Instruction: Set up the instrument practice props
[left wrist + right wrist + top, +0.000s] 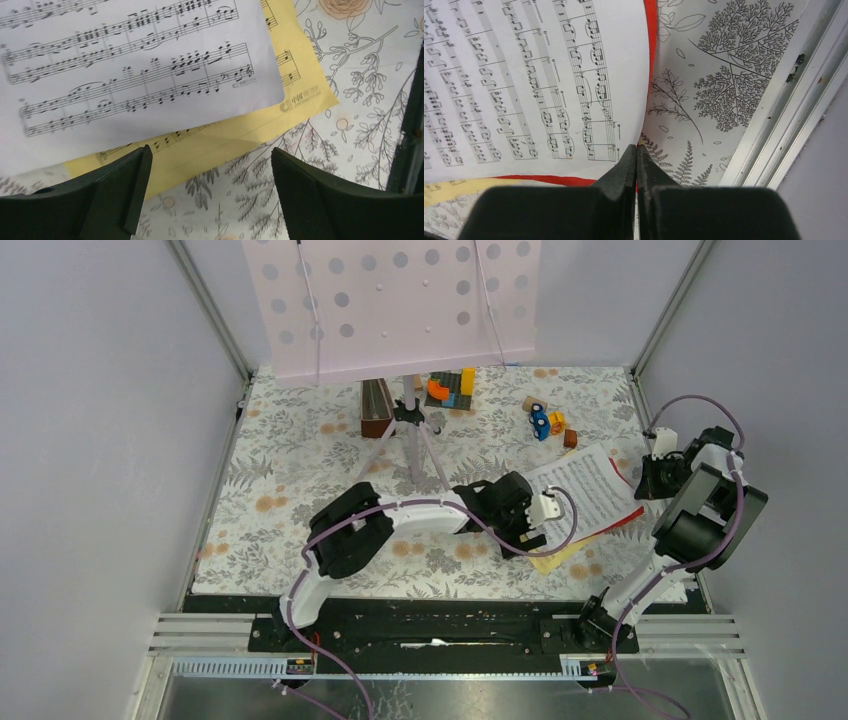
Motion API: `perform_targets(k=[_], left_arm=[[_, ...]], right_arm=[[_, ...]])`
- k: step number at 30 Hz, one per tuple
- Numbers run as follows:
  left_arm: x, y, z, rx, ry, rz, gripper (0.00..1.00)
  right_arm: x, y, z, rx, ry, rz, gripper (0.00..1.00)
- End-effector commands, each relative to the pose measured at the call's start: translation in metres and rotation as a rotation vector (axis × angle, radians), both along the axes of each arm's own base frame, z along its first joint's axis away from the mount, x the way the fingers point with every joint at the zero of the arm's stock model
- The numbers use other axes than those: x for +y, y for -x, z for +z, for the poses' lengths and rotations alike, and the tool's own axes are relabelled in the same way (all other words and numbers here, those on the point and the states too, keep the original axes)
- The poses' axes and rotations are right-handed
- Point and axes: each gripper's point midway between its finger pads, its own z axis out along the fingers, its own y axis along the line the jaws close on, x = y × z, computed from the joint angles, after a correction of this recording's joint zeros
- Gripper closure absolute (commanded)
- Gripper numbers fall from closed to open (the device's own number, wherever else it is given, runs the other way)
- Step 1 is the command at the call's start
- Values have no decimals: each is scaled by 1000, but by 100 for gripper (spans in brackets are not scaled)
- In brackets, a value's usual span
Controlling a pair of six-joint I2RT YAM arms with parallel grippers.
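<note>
The pale pink perforated panel (390, 300) stands on its lilac tripod (412, 435) at the back. White (585, 485), red (628, 517) and yellow (555, 558) sheet-music pages lie stacked at the right. My right gripper (637, 150) is shut on the right edge of the stack, pinching the white page (524, 75) and the red page (650, 50); it appears in the top view at the pages' right side (642, 478). My left gripper (211, 152) is open just above the cloth at the yellow page's (240, 135) corner, below the white page (125, 75); nothing is between its fingers.
Orange-yellow toy blocks on a dark base (452, 388) and a brown box (376, 408) sit near the tripod. Small toys (545, 420) lie behind the pages. A metal frame rail (784, 110) runs close along the right of the pages.
</note>
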Motion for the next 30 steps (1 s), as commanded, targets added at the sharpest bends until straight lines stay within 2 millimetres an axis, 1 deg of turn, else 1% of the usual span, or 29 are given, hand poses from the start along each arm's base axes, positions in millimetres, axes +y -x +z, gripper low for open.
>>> perform_targets(k=[1,4,7,9,12,17,20,24,28,30], left_arm=[[1,-10,64,-90,69,-11,6],[4,-10,79,-109,71,-16,5],[3,-14,93,-124,94,-13,3],[1,-17,97,-120,103,-8,2],[-5,-21,95,-104,103,6,2],[-20,-26,75,-53,95,33,2],[-29,-32,52,-18,73,75,3],[-38,-35,25,10,49,90,4],[-34,-37,5,8,10,101,5],[-27,-33,-7,24,-15,106,6]], right_arm=[[4,-4,40,-82,20,74,100],[2,1,46,-77,48,103,100],[1,6,51,-68,71,137,100],[2,10,53,-62,85,161,100],[3,19,54,-36,100,191,100],[7,37,46,29,98,211,100],[16,44,35,48,56,215,100],[25,47,22,66,-7,207,100],[25,43,12,74,-29,186,97],[26,42,7,78,-38,179,96]])
